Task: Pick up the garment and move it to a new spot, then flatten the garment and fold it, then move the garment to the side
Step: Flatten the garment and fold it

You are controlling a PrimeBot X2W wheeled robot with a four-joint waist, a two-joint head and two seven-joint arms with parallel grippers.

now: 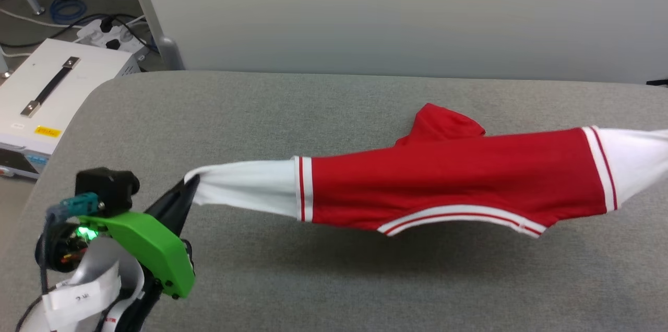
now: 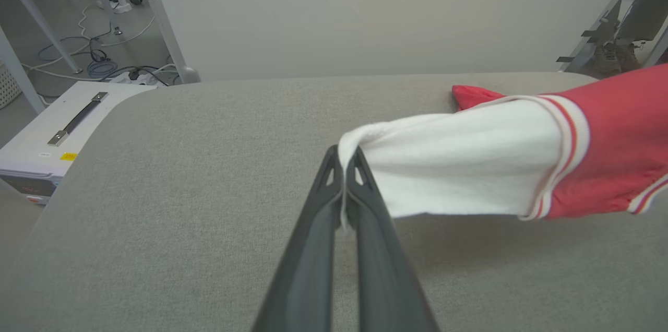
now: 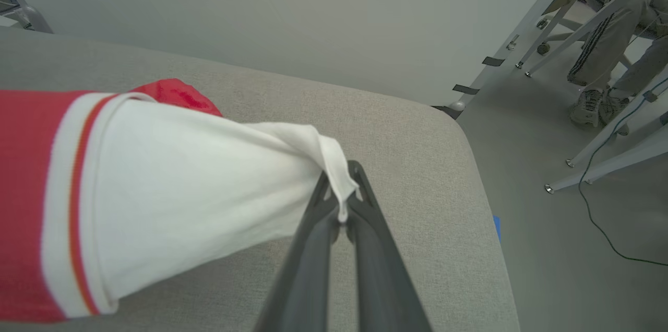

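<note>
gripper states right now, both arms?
left gripper: shut on the garment, pinching one white sleeve end.
right gripper: shut on the garment, pinching the other white sleeve end.

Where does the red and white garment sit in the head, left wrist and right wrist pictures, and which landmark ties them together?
Head view: garment stretched from centre-left to the right edge, one white sleeve in the left claw.
Left wrist view: right half, sleeve pinched at centre.
Right wrist view: left half, other sleeve pinched by the right claw.
Shared landmark: the grey table beneath.
</note>
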